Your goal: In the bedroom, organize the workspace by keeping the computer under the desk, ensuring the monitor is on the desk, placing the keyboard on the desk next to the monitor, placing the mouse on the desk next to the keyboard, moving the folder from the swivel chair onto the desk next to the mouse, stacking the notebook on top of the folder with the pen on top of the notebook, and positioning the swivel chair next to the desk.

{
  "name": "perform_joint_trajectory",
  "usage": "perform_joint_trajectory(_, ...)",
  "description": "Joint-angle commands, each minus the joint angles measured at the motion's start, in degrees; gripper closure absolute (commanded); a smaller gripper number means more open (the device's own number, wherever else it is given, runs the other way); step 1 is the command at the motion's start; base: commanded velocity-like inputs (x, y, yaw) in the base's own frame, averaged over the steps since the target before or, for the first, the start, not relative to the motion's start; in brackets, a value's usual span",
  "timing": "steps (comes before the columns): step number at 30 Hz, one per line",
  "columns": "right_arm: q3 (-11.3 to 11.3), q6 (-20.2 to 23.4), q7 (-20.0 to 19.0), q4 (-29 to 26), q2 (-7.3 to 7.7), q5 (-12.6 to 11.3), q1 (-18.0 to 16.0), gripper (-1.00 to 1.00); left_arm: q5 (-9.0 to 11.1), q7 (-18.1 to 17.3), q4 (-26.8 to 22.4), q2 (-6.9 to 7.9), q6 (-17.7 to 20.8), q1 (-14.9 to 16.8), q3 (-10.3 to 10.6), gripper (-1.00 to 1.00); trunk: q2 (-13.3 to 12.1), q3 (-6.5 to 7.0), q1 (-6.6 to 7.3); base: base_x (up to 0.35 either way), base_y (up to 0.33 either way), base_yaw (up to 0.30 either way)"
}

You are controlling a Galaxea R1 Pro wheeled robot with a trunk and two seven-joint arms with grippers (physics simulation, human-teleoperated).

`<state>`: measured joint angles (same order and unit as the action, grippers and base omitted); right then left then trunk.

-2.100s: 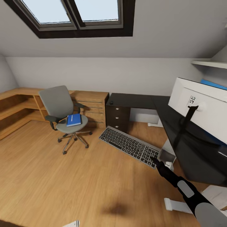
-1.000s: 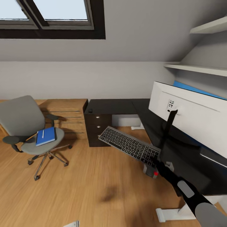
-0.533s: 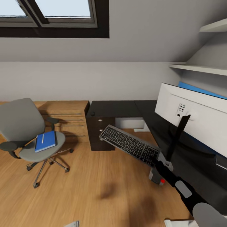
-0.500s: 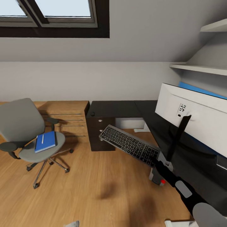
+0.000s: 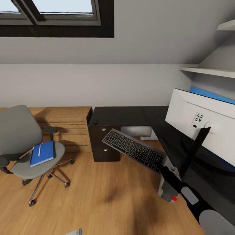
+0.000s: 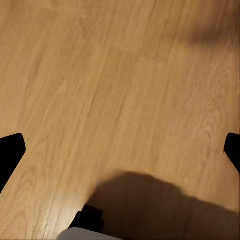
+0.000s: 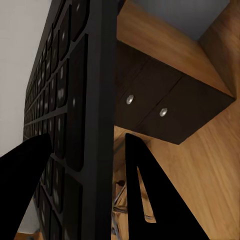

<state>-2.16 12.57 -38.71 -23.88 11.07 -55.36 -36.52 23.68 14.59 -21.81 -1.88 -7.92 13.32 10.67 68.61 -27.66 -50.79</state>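
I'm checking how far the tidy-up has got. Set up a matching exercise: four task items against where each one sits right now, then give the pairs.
Items:
1. keyboard
2. folder
3. mouse
4. monitor

Places:
A. on the swivel chair seat
B. standing on the desk, white back toward the camera
C. held off the floor, clamped at one end in the right hand
D. on the desk corner above the drawers

Pairs: 1-C, 2-A, 3-D, 4-B

No readable text, brand, number or sign shows anywhere. The keyboard (image 5: 134,150) keys carry pale marks too small to read, and the white port panel on the monitor (image 5: 209,122) back shows only dark slots.
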Motion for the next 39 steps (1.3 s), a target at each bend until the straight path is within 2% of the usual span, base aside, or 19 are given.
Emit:
perform_joint_trajectory(1,-0.26,0.63,-0.17,-0.01,-0.07,-0.50,-0.04,1.00,0.49,0.38,0.01,0.04,-0.25,0.04,0.49,-1.00,0.03,-0.05,-0.03,0.329,0.000,0.000)
perform_joint_trajectory(2,-0.24,0.63,-0.12,-0.03,-0.29,-0.48,-0.04,1.00,0.49,0.40,0.01,0.01,-0.25,0.04,0.49,-1.00,0.03,-0.05,-0.03,0.329,0.000,0.000)
perform_joint_trajectory(4,-0.40,0.58,-0.11,-0.14,-1.69,-0.35,-0.04,1.00,0.49,0.43,0.01,-0.04,-0.25,0.04,0.49,-1.00,0.03,-0.05,-0.03,0.329,0.000,0.000)
perform_joint_trajectory(13,-0.26,-0.40,0.40,-0.65,-4.08,-0.32,-0.04,1.00,0.49,0.38,0.01,-0.05,-0.19,0.04,0.49,-1.00,0.03,-0.05,-0.03,0.329,0.000,0.000)
perform_joint_trajectory(18,-0.47,-0.50,2.42,-5.52,-6.86,-0.29,-0.04,1.00,0.49,0.35,0.05,-0.05,-0.11,0.04,0.54,-1.00,0.03,-0.05,-0.03,0.329,0.000,0.000)
perform_joint_trajectory(21,-0.48,-0.40,4.51,-10.88,-8.22,-0.33,0.03,1.00,0.49,0.35,0.28,-0.05,-0.09,0.04,0.58,-1.00,0.03,-0.05,-0.03,0.329,0.000,0.000)
perform_joint_trajectory(25,-0.48,-0.23,8.97,-17.66,-9.57,-0.50,0.11,1.00,0.49,0.35,0.90,-0.05,-0.08,0.04,0.71,-1.00,0.03,-0.05,-0.03,0.329,0.000,0.000)
perform_joint_trajectory(28,-0.51,-0.44,15.93,-21.22,-10.82,-0.61,0.12,1.00,0.49,0.35,1.07,-0.05,-0.09,0.04,0.74,-1.00,0.03,-0.05,-0.03,0.329,0.000,0.000)
perform_joint_trajectory(31,-0.80,-1.64,21.95,-22.52,-12.33,-0.67,0.08,1.00,0.49,0.35,1.12,-0.04,-0.14,0.04,0.75,-1.00,0.03,-0.05,-0.03,0.329,0.000,0.000)
perform_joint_trajectory(34,-1.26,-6.29,27.11,-23.14,-14.31,-0.70,0.11,1.00,0.49,0.35,1.15,-0.05,-0.15,0.04,0.75,-1.00,0.03,-0.05,-0.03,0.329,0.000,0.000)
perform_joint_trajectory(39,-1.46,-16.20,29.67,-22.75,-16.41,-0.83,0.30,1.00,0.49,0.35,1.15,-0.05,-0.20,0.04,0.75,-1.00,0.03,-0.05,-0.03,0.326,0.000,0.000)
